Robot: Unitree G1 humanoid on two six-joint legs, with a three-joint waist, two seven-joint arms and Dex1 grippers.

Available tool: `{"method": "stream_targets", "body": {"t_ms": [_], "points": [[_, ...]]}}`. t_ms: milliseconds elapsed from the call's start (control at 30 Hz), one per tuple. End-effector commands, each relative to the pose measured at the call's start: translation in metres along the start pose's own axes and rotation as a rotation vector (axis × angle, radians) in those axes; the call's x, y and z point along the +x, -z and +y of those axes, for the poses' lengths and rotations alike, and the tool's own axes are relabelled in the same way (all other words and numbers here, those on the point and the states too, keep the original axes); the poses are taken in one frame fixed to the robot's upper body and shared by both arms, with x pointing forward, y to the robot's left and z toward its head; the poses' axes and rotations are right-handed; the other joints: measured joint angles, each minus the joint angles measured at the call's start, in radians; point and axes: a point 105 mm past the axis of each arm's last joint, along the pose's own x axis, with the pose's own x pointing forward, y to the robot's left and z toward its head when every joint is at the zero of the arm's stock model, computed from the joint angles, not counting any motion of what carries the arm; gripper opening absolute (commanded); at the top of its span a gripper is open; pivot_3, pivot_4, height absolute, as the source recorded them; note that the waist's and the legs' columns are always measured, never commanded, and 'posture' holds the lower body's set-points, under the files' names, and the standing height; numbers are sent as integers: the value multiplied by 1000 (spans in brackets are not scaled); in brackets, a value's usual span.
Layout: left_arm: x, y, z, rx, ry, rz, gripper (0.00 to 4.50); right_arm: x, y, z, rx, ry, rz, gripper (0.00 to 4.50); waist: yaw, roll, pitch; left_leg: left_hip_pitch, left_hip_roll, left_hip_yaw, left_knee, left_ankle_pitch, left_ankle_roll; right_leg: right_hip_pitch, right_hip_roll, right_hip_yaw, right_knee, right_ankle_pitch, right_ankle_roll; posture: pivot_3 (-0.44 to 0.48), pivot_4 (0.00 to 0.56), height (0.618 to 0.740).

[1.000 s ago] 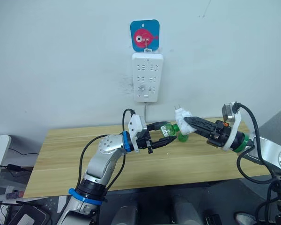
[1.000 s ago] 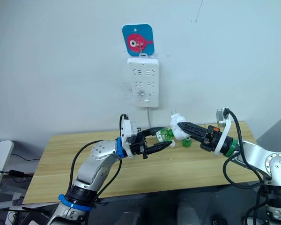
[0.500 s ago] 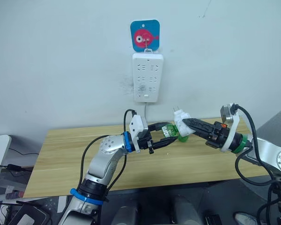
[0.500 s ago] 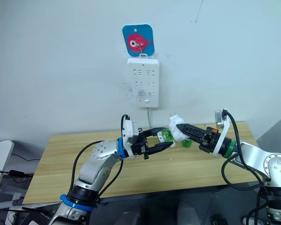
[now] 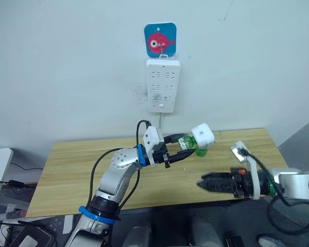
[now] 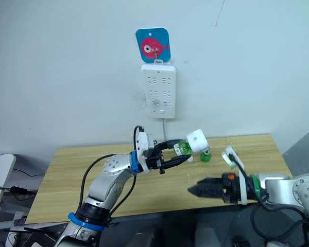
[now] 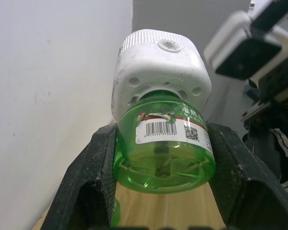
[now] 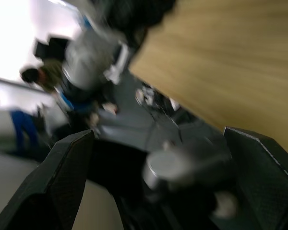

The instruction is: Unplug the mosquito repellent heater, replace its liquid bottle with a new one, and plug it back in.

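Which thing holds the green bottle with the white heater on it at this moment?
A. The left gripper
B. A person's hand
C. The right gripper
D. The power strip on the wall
A: the left gripper is shut on the green bottle, which carries the mosquito repellent heater, while the right gripper is low and apart from it, open, with nothing between its fingers.

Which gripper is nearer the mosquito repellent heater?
Left. The left gripper grips the green bottle attached to the mosquito repellent heater; the right gripper hangs empty, below it.
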Motion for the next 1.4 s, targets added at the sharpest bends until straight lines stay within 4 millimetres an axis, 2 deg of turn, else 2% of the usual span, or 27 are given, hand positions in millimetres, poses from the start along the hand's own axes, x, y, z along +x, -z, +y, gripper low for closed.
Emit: {"method": "stream_targets", "body": {"t_ms": [33,67,133,233,333,400,433,533,600,667,767,833,967,1133,1200,1300,1400], "points": [[-6,-9,-6,8,45,-16,2235,-13,-11,-31,-89,67,-57,4143,1,0,0,0,0,0,0,0,0,0,0,0,0,0,0,-11,130,740],[-8,-8,-8,-5,59,-8,2235,-16,-16,-40,-94,78,-79,3977,-1,0,0,1,0,1,0,0,0,0,0,0,0,0,0,-11,130,740],[-13,-5,-12,-23,84,8,2235,-17,-28,-53,-109,83,-117,3255,-4,0,-1,1,0,2,0,0,0,0,0,1,1,0,0,-11,130,740],[-17,-4,-19,-52,123,23,2235,-10,-47,-62,-138,51,-149,2160,-7,1,-1,1,1,2,-1,0,0,-1,0,2,1,0,0,-17,120,740],[-20,-4,-26,-79,164,39,2235,5,-69,-56,-150,-33,-168,1003,-6,1,-2,1,2,2,-1,0,-1,-1,0,4,1,0,0,-10,119,740],[-21,-5,-26,-81,167,43,2235,16,-75,-46,-172,-90,-146,232,-4,1,-2,1,1,1,-1,0,-1,-1,0,4,0,0,0,-7,118,740],[-21,-5,-26,-81,166,44,2235,20,-75,-41,-184,-111,-129,31,-2,1,-2,0,1,1,0,0,-1,-2,-1,4,0,0,0,-7,118,740],[-21,-6,-22,-77,145,46,2235,26,-69,-15,-185,-225,-68,31,13,1,-2,-1,0,-1,0,0,-1,-2,-2,3,-1,0,0,11,121,740],[-23,-4,-15,-67,107,55,2235,20,-59,10,-175,-322,-20,31,23,1,-2,-1,-1,-1,0,0,-1,-2,-2,3,-1,0,0,19,123,740],[-26,-3,-13,-62,89,60,2235,15,-51,26,-167,-371,11,31,26,1,-2,-2,0,-2,0,0,-1,-1,-2,2,-1,0,0,22,124,740],[-27,-2,-14,-65,83,63,2235,8,-50,45,-151,-422,6,31,31,1,-2,-1,0,-2,0,0,-1,-1,-2,1,-1,0,0,26,125,740],[-28,-2,-15,-65,83,65,2235,7,-53,50,-155,-427,-10,31,31,1,-2,-1,0,-2,0,0,-1,-1,-2,2,0,1,0,21,126,740],[-28,0,-16,-68,87,68,2235,8,-77,50,-172,-397,-86,31,29,1,-2,-1,0,-1,0,0,-1,-1,-2,2,0,1,0,14,125,740],[-26,1,-18,-73,115,75,2235,13,-121,37,-218,-301,-203,31,23,1,-2,-1,0,0,0,0,-1,-2,-2,3,0,1,0,4,124,740],[-27,2,-21,-79,136,82,2235,17,-132,31,-244,-261,-213,31,22,1,-2,-1,0,-1,0,0,-1,-2,-2,2,0,1,0,4,124,740],[-27,2,-25,-86,165,89,2235,29,-129,14,-308,-203,-151,31,22,1,-3,-1,0,-1,0,0,-1,-2,-2,2,0,1,0,-1,122,740],[-27,1,-22,-84,163,87,2235,37,-111,-3,-339,-186,-58,31,22,1,-3,-1,0,-1,0,0,-1,-2,-2,2,0,1,0,11,120,740]]}}
